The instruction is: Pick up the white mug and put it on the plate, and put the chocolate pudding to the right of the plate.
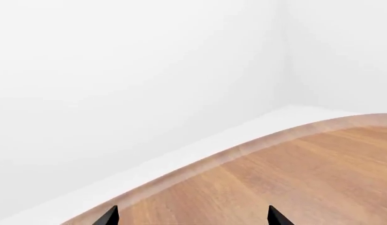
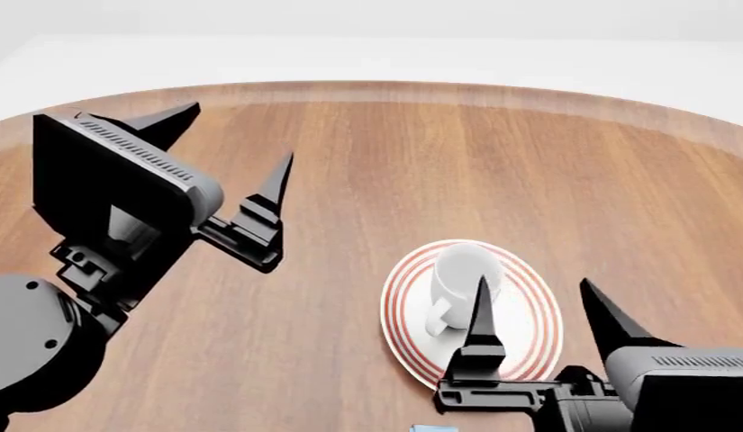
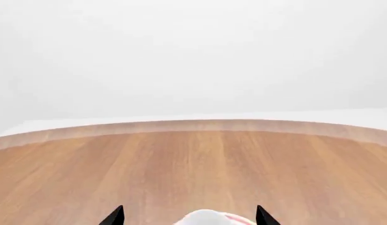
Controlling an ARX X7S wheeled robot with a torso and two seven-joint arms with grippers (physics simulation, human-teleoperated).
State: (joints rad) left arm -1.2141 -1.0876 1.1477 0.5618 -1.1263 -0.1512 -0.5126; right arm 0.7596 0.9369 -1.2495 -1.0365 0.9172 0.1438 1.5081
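The white mug (image 2: pixel 459 273) stands upright on the plate (image 2: pixel 528 335), which has red-orange rings, and its handle points toward me. My right gripper (image 2: pixel 542 310) hangs open over the plate's near right part, one finger (image 2: pixel 479 317) overlapping the mug in the head view, with nothing held. In the right wrist view the mug's rim (image 3: pixel 209 218) shows low between the open gripper's (image 3: pixel 189 215) tips. My left gripper (image 2: pixel 227 148) is open and raised over bare wood at the left, and the left wrist view shows the gripper (image 1: pixel 193 216) empty. Of the chocolate pudding only a light-blue sliver (image 2: pixel 432 427) shows at the near edge.
The wooden table (image 2: pixel 384 162) has a pale rim (image 2: pixel 371 87) running nearly straight across the far side, with white floor beyond. The left wrist view shows that table edge (image 1: pixel 200 161) close ahead.
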